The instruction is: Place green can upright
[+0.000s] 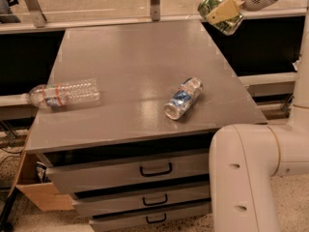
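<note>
**While the can hangs tilted, the tabletop waits below**

As I look on from the front, the robot's pale arm [256, 178] bulks nearest on the right. It stands beside the drawers [154, 170] under the grey table [135, 52], and a cardboard box [41, 197] sits on the floor at the left. On the tabletop a blue-and-silver can [183, 98] lies on its side near the front edge. A clear plastic bottle [65, 92] lies at the left edge, well apart from it. Farthest off, high by the far right corner, the gripper [222, 14] is clamped on the green can [209, 5], which hangs tilted in the air and touches nothing else. The risk, I'd say, is that angle: released before its base sits flat, the can would tip and roll, maybe off the right side. Coming down too near that corner could also miss the tabletop.
</note>
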Motion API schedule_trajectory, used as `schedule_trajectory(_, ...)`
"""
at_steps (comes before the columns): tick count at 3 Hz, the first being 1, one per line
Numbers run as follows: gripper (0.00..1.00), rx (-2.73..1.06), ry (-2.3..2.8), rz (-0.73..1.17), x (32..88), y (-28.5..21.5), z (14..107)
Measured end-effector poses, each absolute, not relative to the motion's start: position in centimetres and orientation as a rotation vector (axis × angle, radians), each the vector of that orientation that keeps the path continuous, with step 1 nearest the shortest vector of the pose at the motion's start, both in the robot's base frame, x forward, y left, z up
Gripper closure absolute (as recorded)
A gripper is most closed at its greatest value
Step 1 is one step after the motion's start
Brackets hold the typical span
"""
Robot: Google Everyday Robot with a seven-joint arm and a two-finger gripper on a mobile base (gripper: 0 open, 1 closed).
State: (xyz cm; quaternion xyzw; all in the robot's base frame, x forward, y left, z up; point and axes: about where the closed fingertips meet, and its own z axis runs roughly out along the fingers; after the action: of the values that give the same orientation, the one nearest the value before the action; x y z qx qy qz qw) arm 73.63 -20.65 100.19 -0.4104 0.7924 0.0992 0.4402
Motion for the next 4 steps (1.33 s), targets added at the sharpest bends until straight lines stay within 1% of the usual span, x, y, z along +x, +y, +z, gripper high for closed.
schedule_trajectory(1,1.0,-1.013,2.022,0.283,72.1,-20.4,100.7)
schedule_trajectory(2,1.0,-0.999,2.0,0.28,72.9,-20.2,100.9)
schedule_trajectory(3,1.0,-1.037,2.012,0.292,73.7,-18.8,100.1)
schedule_trajectory(4,1.0,-1.072,2.097,0.339,72.4,-19.4,98.8)
